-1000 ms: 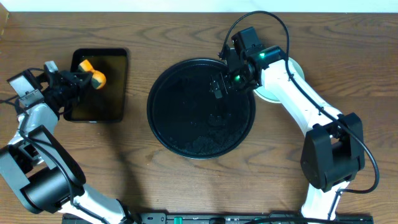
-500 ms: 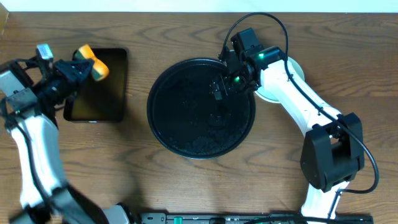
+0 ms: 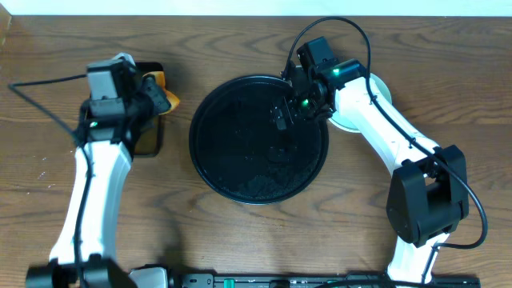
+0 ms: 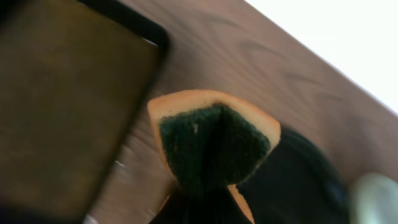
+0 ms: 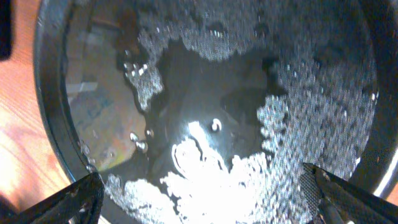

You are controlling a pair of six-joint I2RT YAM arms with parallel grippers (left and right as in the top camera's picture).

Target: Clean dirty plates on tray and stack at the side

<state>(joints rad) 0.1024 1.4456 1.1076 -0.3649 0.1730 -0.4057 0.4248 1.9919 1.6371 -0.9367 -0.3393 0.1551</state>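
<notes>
From overhead, the left gripper (image 3: 162, 94) is clamping its jaws on a sponge (image 3: 157, 79), a soft orange-yellow block. Just behind those jaws a small rectangular black tray (image 3: 149, 132) is lying flat on the grained wooden table (image 3: 240, 240). The right gripper (image 3: 280, 114) is hanging with its jaws spread wide over the large round black tray (image 3: 240, 188), a smooth disc with a raised rim, wet and speckled, with no plate on it. The pale plates (image 3: 344, 122) are sitting beside that rim, behind the right jaws and partly under the white arm; how many are there I cannot tell.

In the left wrist view, the sponge is showing a foam layer folded around a coarse dark green scouring face, pinched at its lower end. The glossy rectangular tray is filling the space to one side of the jaws.

In the right wrist view, the two dark fingertips (image 5: 79, 200) are standing far apart, and between them the round tray is glistening with water beads and patches of fine foam.
</notes>
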